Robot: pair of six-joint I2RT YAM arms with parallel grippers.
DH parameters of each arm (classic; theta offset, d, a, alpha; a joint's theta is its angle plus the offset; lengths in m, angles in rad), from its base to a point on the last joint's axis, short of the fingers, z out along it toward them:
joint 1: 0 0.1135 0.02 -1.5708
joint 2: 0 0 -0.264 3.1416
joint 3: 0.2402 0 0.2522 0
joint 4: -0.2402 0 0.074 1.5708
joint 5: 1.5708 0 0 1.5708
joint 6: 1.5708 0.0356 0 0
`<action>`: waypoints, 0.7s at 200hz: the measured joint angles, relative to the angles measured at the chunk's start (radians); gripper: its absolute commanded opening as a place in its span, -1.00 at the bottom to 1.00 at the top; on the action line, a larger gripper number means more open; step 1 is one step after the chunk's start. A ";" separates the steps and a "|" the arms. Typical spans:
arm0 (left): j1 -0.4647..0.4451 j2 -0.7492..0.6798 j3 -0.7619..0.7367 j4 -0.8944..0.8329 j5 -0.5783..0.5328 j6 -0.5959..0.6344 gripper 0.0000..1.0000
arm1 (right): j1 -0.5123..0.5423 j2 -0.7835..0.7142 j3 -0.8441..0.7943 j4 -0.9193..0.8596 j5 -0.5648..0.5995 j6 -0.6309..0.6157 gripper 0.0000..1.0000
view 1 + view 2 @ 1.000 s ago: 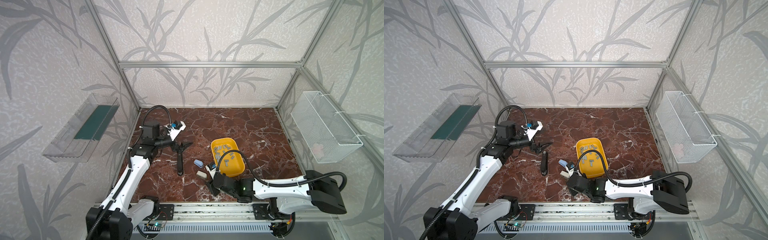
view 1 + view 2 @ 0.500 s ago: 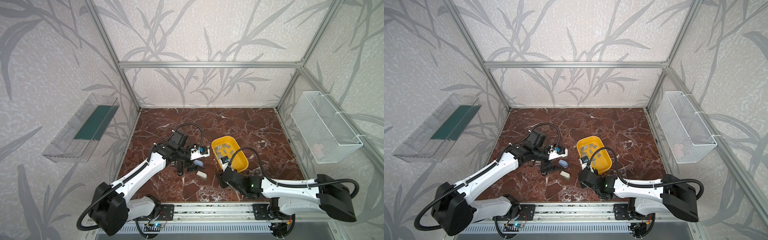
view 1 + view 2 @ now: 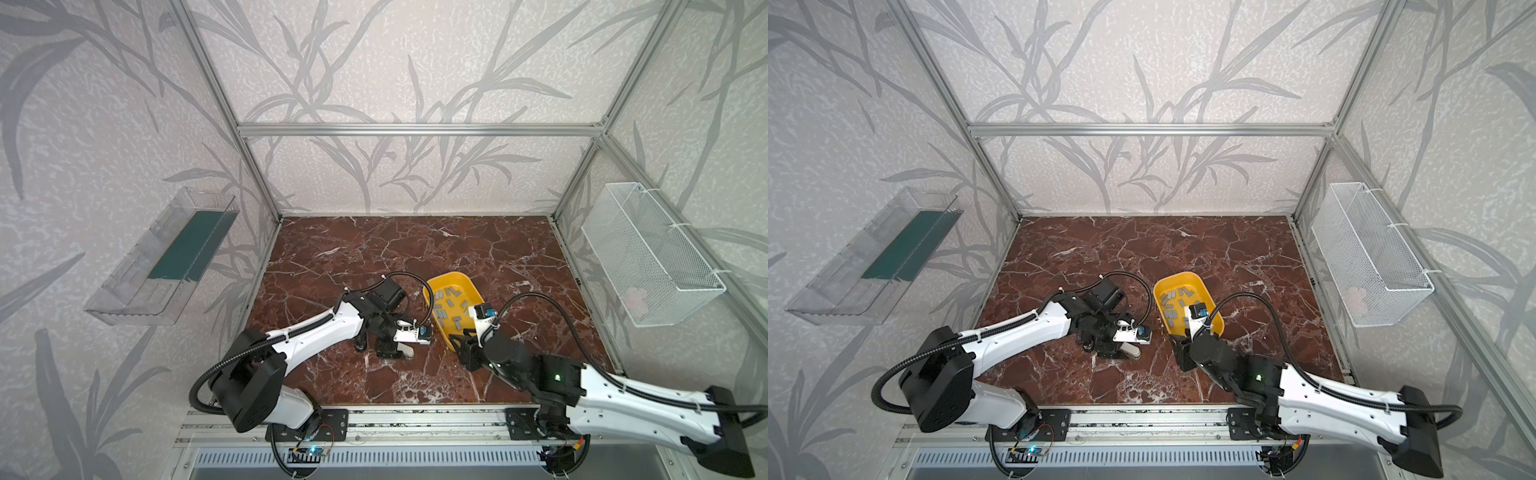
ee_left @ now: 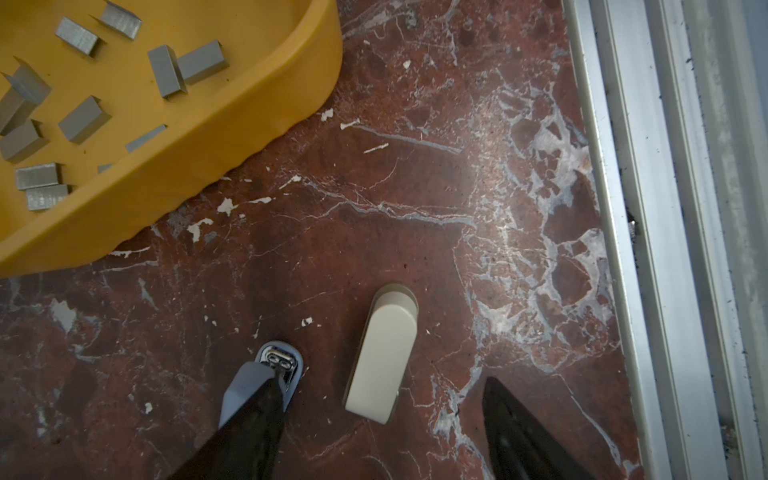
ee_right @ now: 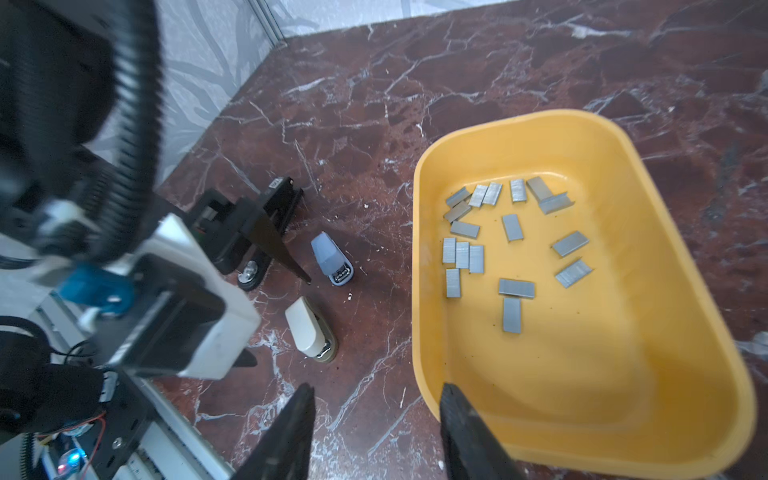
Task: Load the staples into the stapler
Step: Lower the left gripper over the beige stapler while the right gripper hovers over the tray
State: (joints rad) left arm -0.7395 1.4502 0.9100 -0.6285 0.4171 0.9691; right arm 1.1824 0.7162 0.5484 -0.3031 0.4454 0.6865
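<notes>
Several grey staples (image 3: pixel 446 305) (image 5: pixel 478 253) (image 4: pixel 83 120) lie loose in a yellow tray (image 3: pixel 449 275) (image 3: pixel 1177 275) right of centre. Three staplers lie left of it: a small cream stapler (image 4: pixel 382 357) (image 5: pixel 307 332) (image 3: pixel 408 352), a small blue-grey stapler (image 5: pixel 330 257) (image 4: pixel 249 395) and a long black stapler (image 5: pixel 282 195) (image 3: pixel 360 338). My left gripper (image 4: pixel 379 378) (image 3: pixel 395 351) (image 3: pixel 1117 353) hovers open with the cream stapler between its fingers; one finger covers part of the blue-grey one. My right gripper (image 5: pixel 377 388) (image 3: pixel 465 345) (image 3: pixel 1179 353) is open and empty at the tray's near corner, one finger over its rim.
A white wire basket (image 3: pixel 648 253) hangs on the right wall and a clear shelf (image 3: pixel 162 257) on the left wall. An aluminium rail (image 3: pixel 415 424) (image 4: pixel 665 208) runs along the front edge of the marble floor (image 3: pixel 415 249).
My left arm swung from the back left to the centre, over the small staplers, and its jaws have narrowed somewhat. My right arm shifted right and back to the tray's near corner.
</notes>
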 measured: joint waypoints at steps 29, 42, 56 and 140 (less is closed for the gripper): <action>-0.048 0.042 0.000 0.000 -0.047 0.009 0.45 | -0.005 -0.080 0.179 -0.149 0.017 -0.030 0.17; -0.061 0.063 0.000 0.001 -0.060 0.008 0.44 | -0.005 -0.080 0.274 -0.156 0.030 -0.075 0.28; -0.066 0.081 0.004 0.002 -0.075 0.008 0.42 | -0.005 -0.081 0.324 -0.122 0.054 -0.143 0.37; -0.092 0.216 0.070 0.003 -0.156 0.004 0.17 | -0.013 -0.162 0.021 0.158 0.215 -0.517 0.40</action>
State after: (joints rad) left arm -0.8314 1.6657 0.9802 -0.6254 0.2611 0.9733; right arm 1.1690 0.5545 0.5690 -0.1448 0.6601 0.1696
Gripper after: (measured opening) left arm 0.596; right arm 0.697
